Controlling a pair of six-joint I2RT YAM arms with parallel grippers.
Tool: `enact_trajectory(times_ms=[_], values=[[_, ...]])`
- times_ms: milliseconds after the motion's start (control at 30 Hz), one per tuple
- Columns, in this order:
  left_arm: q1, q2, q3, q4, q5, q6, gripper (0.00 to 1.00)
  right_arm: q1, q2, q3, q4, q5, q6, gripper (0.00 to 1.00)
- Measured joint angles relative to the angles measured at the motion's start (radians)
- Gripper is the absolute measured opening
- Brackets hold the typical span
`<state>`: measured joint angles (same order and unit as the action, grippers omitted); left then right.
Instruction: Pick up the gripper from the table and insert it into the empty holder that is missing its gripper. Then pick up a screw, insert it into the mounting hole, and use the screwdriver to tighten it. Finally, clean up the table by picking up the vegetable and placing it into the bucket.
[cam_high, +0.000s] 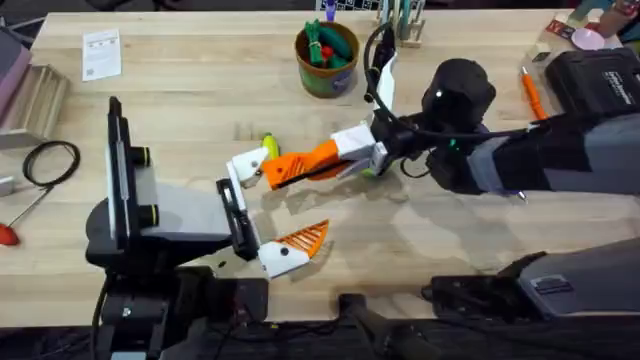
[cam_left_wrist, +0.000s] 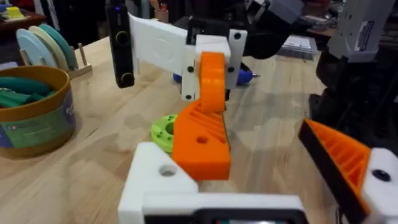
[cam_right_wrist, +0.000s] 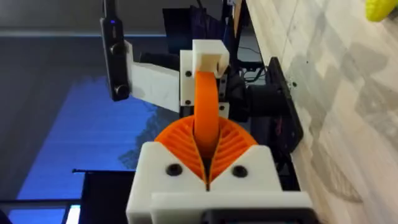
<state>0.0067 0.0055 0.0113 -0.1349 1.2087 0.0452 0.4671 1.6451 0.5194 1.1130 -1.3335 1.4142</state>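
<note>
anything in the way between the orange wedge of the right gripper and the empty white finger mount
Nothing visible. The orange ribbed plastic wedge, part of the right gripper, reaches the white blocky plastic holder. The yellow toy vegetable lies beside the holder, off the path.

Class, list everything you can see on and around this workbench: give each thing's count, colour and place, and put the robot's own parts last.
gripper: one, orange ribbed wedge, mid-table, part of the right gripper, its tip at the holder.
holder: one, white, on the left arm's tip, left of the wedge.
vegetable: one, yellow, on the table just behind the holder.
bucket: one, olive-brown, far centre, holding green and red toy vegetables.
green disc: one, holed, flat on the table.
screwdriver: one, blue, lying behind the arms.
orange pen: one, far right.
paper card: one, white, far left.
left gripper: white, one orange pad fitted.
right gripper: white with orange pads.
</note>
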Motion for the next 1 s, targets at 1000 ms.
enact_trajectory(times_ms=[1000], values=[[0.004,0.000,0.000,0.000,0.000,0.004,0.985,0.017,0.032,0.000,0.071,0.014,0.025,0.009]])
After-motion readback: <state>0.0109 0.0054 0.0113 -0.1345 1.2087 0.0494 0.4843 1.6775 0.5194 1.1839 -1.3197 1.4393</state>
